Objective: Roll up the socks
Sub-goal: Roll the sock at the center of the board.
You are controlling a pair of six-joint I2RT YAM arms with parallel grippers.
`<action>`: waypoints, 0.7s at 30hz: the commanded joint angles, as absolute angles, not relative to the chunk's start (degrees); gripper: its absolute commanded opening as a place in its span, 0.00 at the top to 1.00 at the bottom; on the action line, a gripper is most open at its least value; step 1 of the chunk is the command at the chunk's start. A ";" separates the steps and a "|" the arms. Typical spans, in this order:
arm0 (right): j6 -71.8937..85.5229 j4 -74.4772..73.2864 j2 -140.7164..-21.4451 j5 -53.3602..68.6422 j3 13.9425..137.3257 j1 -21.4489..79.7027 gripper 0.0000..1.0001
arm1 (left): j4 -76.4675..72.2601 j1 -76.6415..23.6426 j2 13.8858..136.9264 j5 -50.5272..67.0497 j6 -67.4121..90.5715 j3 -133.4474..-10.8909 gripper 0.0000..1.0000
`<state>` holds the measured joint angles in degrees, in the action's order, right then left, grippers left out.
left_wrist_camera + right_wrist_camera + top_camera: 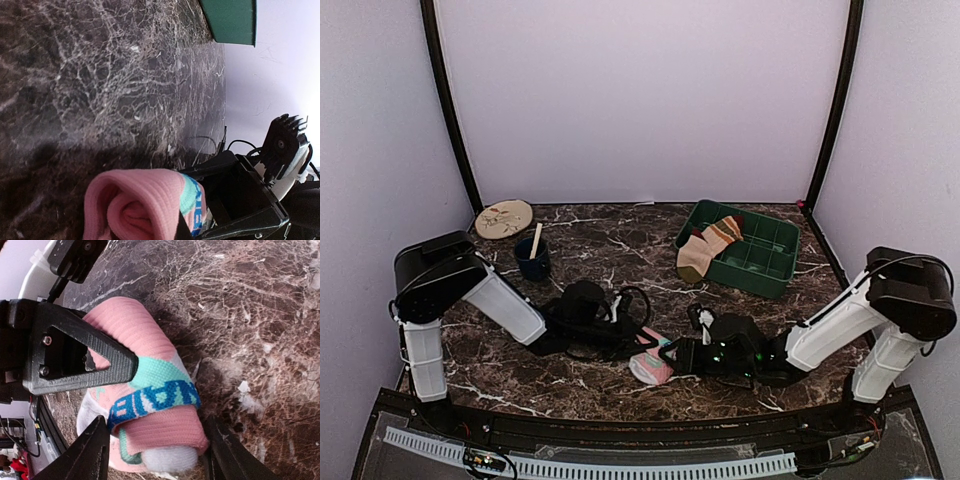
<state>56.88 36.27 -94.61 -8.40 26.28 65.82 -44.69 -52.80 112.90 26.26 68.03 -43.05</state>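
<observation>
A rolled pink sock pair [652, 360] with a teal and blue band lies on the marble table between the two grippers. My left gripper [642, 343] is at its left end. One black finger [75, 360] lies over the roll, and the pink cuff [140, 205] fills the bottom of the left wrist view, folded round a finger [181, 229]. My right gripper [157, 460] is open, one jaw on each side of the roll's white end [167, 460]. It also shows in the top view [672, 356].
A green bin [765, 262] stands at the back right with a striped tan and red sock [708, 245] draped over its left rim. A dark blue cup [532, 260] holding a stick and a round wooden plate [504, 218] sit at the back left.
</observation>
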 commanded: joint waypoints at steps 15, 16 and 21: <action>59.84 41.19 -98.75 -4.82 25.86 64.43 0.80 | -39.95 -56.03 115.03 21.87 66.88 -41.45 0.96; 59.21 40.56 -98.61 -4.96 25.84 64.42 0.85 | -39.25 -56.02 114.45 22.07 67.27 -41.36 0.95; 54.33 38.38 -97.65 -6.19 26.17 64.40 0.99 | -27.21 -55.75 107.57 22.22 66.42 -42.60 0.79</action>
